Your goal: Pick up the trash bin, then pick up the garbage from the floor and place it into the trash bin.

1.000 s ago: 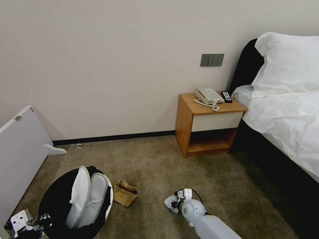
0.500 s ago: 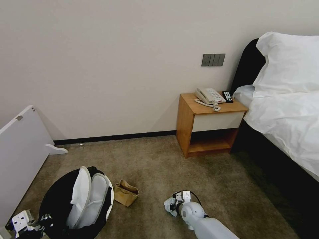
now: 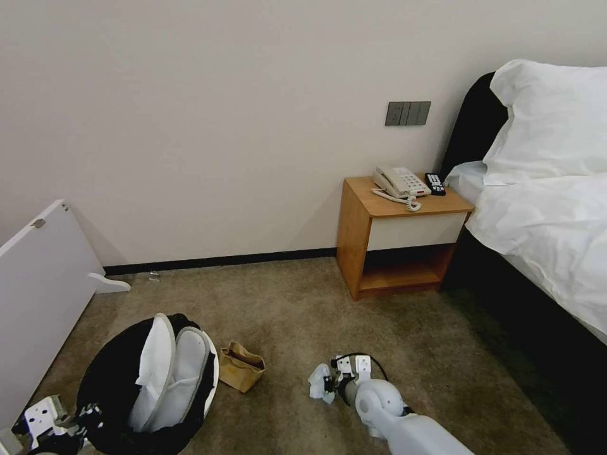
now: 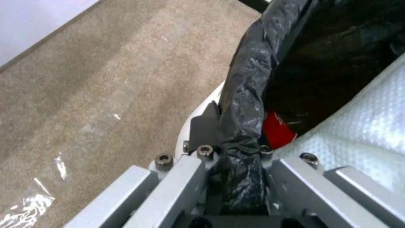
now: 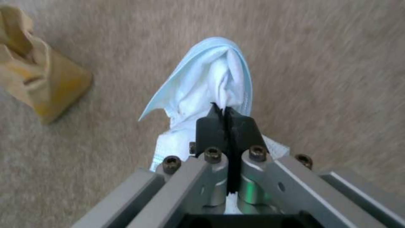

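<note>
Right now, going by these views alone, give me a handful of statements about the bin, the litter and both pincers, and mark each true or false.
1. The left pincer is shut on the rim of the trash bin, pinching its black liner. True.
2. The right pincer hangs open with nothing in it. False: it is shut on a white and pale blue face mask.
3. Two white slippers stand inside the trash bin. True.
4. The brown paper bag is already in the trash bin. False: it sits on the floor beside the bin.
5. Something red lies inside the bin. True.
</note>
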You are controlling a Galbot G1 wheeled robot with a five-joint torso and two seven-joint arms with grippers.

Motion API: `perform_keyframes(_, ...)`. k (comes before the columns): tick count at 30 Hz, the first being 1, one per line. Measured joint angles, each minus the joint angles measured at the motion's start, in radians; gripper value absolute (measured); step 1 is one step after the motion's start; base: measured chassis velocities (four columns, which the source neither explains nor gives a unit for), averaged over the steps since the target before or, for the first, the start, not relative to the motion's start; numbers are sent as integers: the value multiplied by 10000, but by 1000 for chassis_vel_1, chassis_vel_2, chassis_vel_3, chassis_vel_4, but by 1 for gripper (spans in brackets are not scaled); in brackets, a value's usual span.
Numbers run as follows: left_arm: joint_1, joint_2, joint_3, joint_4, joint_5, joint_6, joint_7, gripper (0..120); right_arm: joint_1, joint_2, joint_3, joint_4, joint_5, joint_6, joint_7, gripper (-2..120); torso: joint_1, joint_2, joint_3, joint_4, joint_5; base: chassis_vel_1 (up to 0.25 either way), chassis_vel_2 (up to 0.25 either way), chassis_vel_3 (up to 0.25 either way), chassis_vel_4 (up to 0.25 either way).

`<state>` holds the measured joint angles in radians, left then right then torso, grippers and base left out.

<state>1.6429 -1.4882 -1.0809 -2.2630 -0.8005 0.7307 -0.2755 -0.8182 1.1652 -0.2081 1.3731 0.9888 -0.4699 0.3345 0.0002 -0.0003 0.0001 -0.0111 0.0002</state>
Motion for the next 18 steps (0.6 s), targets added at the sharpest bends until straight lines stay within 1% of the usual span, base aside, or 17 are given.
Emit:
perform_keyframes(3, -4, 13, -19, -48, -41, 25, -40, 2, 38, -140, 34, 214, 30, 52, 98, 0, 0, 0, 0, -1, 0, 0, 0, 0, 0)
perform_keyframes(5, -29, 31, -48, -143, -166, 35, -128, 2, 133, -468, 64, 604, 53, 140, 254, 0, 0, 0, 0, 0, 0, 0, 0, 0, 0)
perform_keyframes(6, -29, 31, -48, -143, -166, 35, -128, 2, 133, -468, 64, 604, 53, 140, 254, 0, 0, 0, 0, 0, 0, 0, 0, 0, 0)
perform_keyframes(7, -45, 39, -55, -195, -219, 35, -172, 2, 189, -732, 95, 937, 60, 194, 344, 0, 0, 1, -1, -1, 0, 0, 0, 0, 0)
perform_keyframes(8, -45, 39, -55, -195, -219, 35, -172, 2, 189, -732, 95, 937, 60, 194, 344, 0, 0, 1, -1, -1, 0, 0, 0, 0, 0)
perform_keyframes(9, -60, 45, -56, -234, -285, 38, -197, 2, 220, -970, 149, 1283, 70, 219, 417, 0, 0, 1, 0, 0, -2, 0, 0, 0, 0)
perform_keyframes(10, -60, 45, -56, -234, -285, 38, -197, 2, 220, -970, 149, 1283, 70, 219, 417, 0, 0, 1, 0, 0, -2, 0, 0, 0, 0)
perform_keyframes(14, -94, 76, -59, -297, -557, 41, -344, 2, 304, -1613, 342, 2560, -21, 455, 597, 0, 0, 2, -1, -2, -3, 0, 0, 0, 0)
perform_keyframes(15, -94, 76, -59, -297, -557, 41, -344, 2, 304, -1613, 342, 2560, -21, 455, 597, 0, 0, 2, -1, -2, -3, 0, 0, 0, 0)
perform_keyframes(17, -98, 107, -24, -300, -581, 45, -363, 2, 469, -1929, 477, 3571, 206, 506, 824, 0, 0, 3, 0, -2, -2, 0, 0, 0, 0)
perform_keyframes(18, -98, 107, -24, -300, -581, 45, -363, 2, 469, -1929, 477, 3571, 206, 506, 824, 0, 0, 3, 0, -2, -2, 0, 0, 0, 0)
